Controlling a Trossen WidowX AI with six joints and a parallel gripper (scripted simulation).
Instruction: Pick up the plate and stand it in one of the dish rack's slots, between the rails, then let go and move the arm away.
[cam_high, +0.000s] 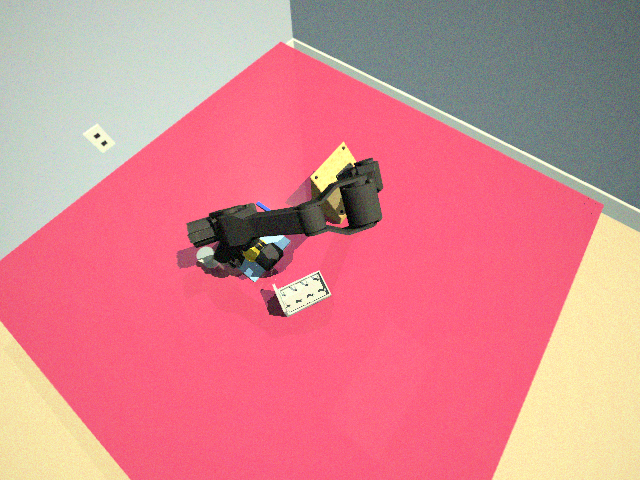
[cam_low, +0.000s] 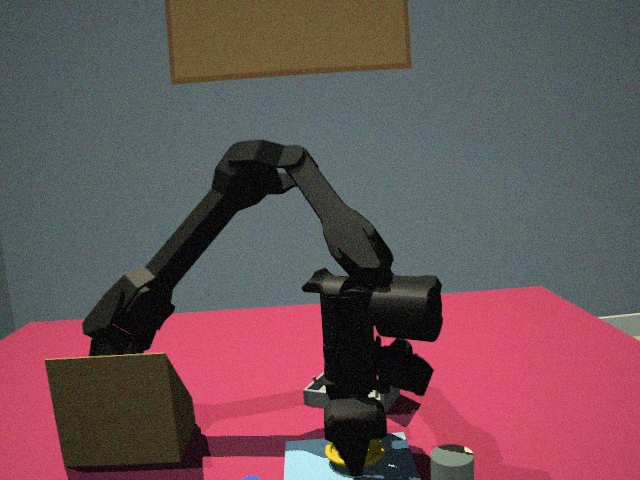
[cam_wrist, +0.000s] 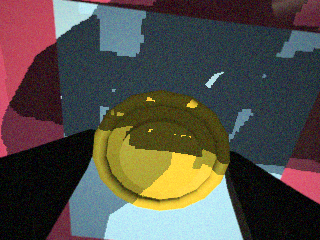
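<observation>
Straddling the yellow plate (cam_wrist: 162, 152), my 2 fingers stood apart, one at each side of its rim, gripping it. That plate lay flat on the pale blue mat (cam_wrist: 165, 222), with the dish rack (cam_high: 302, 293) near the mat on the red desk (cam_high: 361, 361).
</observation>
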